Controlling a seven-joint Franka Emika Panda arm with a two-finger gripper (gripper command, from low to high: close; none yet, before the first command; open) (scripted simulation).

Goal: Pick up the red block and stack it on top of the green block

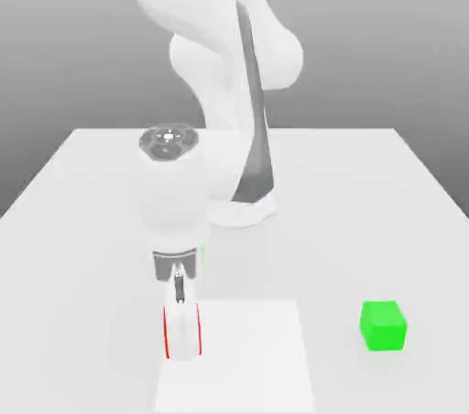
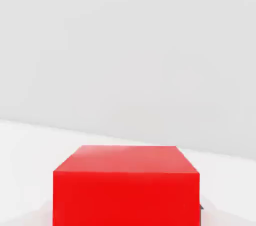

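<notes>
My gripper (image 1: pixel 181 346) is low over the table near its front edge, on the exterior view's left, and its white fingers (image 1: pixel 189 330) are closed around the red block. Thin red edges of the red block (image 1: pixel 166 334) show on either side of the fingers. In the hand view the red block (image 2: pixel 125 190) sits large and close between the jaws. The green block (image 1: pixel 383 325) rests on the table well off to the exterior view's right of the gripper, at about the same depth, and apart from it.
The white table (image 1: pixel 366 201) carries a slightly brighter square patch (image 1: pixel 256 357) beside the gripper. The arm's base (image 1: pixel 243 211) stands behind it, near the table's middle. Open surface lies between the gripper and the green block.
</notes>
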